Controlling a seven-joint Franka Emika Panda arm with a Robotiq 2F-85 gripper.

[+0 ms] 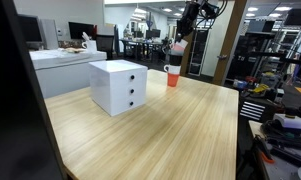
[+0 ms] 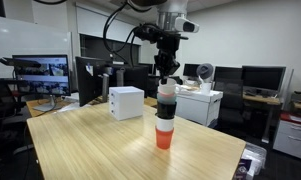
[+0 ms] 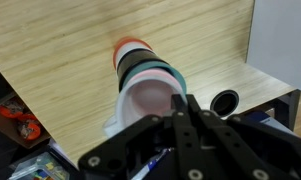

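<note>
The tabletop (image 2: 80, 140) carries a white drawer box (image 2: 126, 102) toward one end. A cup stack (image 2: 165, 120), orange at the bottom, stands upright near the tabletop's edge, well apart from the box. The hand (image 2: 167, 78) is clamped together on the top cup (image 2: 167, 93), which is white.

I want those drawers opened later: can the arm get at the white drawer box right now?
Probably yes: the drawer box stands apart from the cup stack, with bare table between. But the pincer is shut on the top cup, so it is occupied.
</note>
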